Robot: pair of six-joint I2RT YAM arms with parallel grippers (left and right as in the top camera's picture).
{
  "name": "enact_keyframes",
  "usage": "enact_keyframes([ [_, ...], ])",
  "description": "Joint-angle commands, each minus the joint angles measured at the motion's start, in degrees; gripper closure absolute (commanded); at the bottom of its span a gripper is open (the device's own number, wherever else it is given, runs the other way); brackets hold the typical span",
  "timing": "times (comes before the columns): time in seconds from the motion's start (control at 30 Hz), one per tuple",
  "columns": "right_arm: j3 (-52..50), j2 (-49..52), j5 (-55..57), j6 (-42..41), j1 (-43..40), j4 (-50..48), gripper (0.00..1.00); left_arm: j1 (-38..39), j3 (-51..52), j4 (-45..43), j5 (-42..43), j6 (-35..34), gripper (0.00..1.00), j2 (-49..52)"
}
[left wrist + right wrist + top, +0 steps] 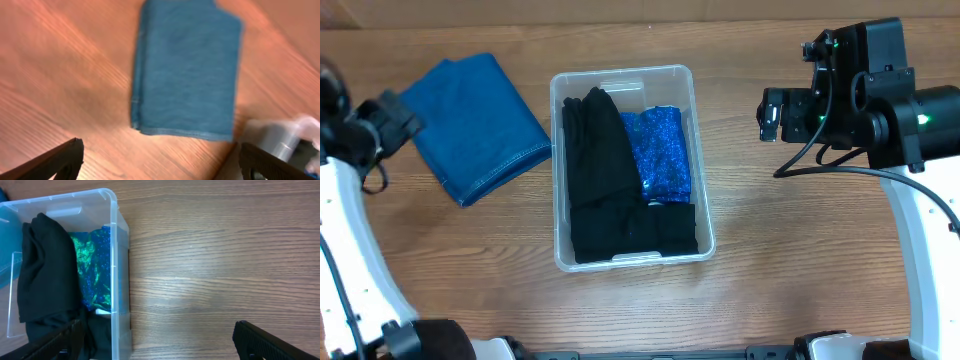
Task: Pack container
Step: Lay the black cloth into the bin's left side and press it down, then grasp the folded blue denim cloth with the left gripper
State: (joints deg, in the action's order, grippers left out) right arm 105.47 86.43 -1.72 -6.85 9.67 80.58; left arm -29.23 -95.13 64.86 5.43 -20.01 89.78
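The clear plastic container [698, 150] stands mid-table and holds a folded black garment [610, 180] on its left side and a sparkly blue-green cloth [660, 155] on its right. A folded blue denim cloth [480, 125] lies on the table left of it, also seen in the left wrist view [187, 67]. My left gripper [390, 115] is open and empty at the denim's left edge, fingers wide [160, 162]. My right gripper [772, 113] is open and empty, right of the container [117, 255], its fingers spread over the container's wall and bare table [160, 340].
The wooden table [800, 260] runs to a far edge at the top of the overhead view. The arm bases stand at the left and right front corners.
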Motion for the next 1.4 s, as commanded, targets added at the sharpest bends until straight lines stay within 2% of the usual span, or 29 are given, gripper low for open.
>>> enact_keyframes([
  [0.0,0.0,-0.3,-0.6,-0.2,-0.2,-0.3,0.0,-8.2,11.1,-7.5,12.7,3.7,0.0,4.7],
  [0.1,0.0,-0.3,-0.5,-0.2,-0.2,-0.3,0.0,-10.0,17.1,-15.0,27.5,18.1,0.0,12.2],
  [0.23,0.0,-0.3,-0.5,0.9,-0.2,-0.3,0.0,-10.1,17.4,-21.2,32.3,21.7,0.0,22.8],
  [0.37,0.0,-0.3,-0.5,1.3,-0.2,-0.3,0.0,-10.3,17.4,-27.3,31.9,18.3,0.0,28.3],
  [0.6,-0.1,-0.3,-0.5,2.4,-0.2,-0.3,0.0,-9.9,17.4,-37.3,32.2,15.0,0.0,30.2],
  [0.7,-0.1,-0.3,-0.6,2.4,-0.2,-0.3,0.0,-9.8,17.4,-40.6,36.1,13.5,0.0,33.9],
  [0.83,-0.1,-0.3,-0.6,2.4,-0.2,-0.3,0.0,-7.9,17.4,-47.7,43.1,6.9,0.0,40.4],
  [0.9,-0.1,-0.3,-0.7,2.4,-0.2,-0.3,0.0,-5.9,17.4,-50.2,44.2,3.4,0.0,42.2],
  [0.97,-0.1,-0.3,-1.1,2.4,-0.2,-0.3,0.0,-3.8,17.4,-51.5,44.1,3.0,0.0,42.7],
  [1.0,-0.1,-0.3,-1.4,2.4,-0.2,-0.3,0.0,-2.7,17.4,-52.2,44.1,3.0,0.03,42.7],
  [1.03,-0.1,-0.3,-1.4,2.4,-0.2,-0.3,0.0,-1.7,17.4,-53.0,44.1,2.3,0.11,42.7],
  [1.07,-0.1,-0.3,-1.4,2.4,-0.2,-0.3,0.0,-0.9,17.4,-53.2,44.1,1.9,0.27,42.7],
  [1.13,-0.1,-0.3,-1.4,2.4,-0.2,-0.3,0.0,0.0,17.4,-53.4,44.0,1.9,0.5,42.7],
  [1.17,-0.1,-0.3,-1.4,2.4,-0.2,-0.3,0.0,0.2,17.4,-53.4,43.8,1.9,0.57,42.7],
  [1.27,-0.1,-0.3,-1.4,2.4,-0.2,-0.3,0.0,0.2,17.4,-52.9,43.7,1.7,0.67,42.7],
  [1.3,-0.1,-0.3,-1.4,2.4,-0.2,-0.3,0.0,0.2,17.4,-52.4,43.9,1.0,0.76,42.6],
  [1.37,-0.1,-0.3,-1.4,2.4,-0.2,-0.3,0.0,0.2,17.4,-50.4,45.3,0.9,0.87,42.0],
])
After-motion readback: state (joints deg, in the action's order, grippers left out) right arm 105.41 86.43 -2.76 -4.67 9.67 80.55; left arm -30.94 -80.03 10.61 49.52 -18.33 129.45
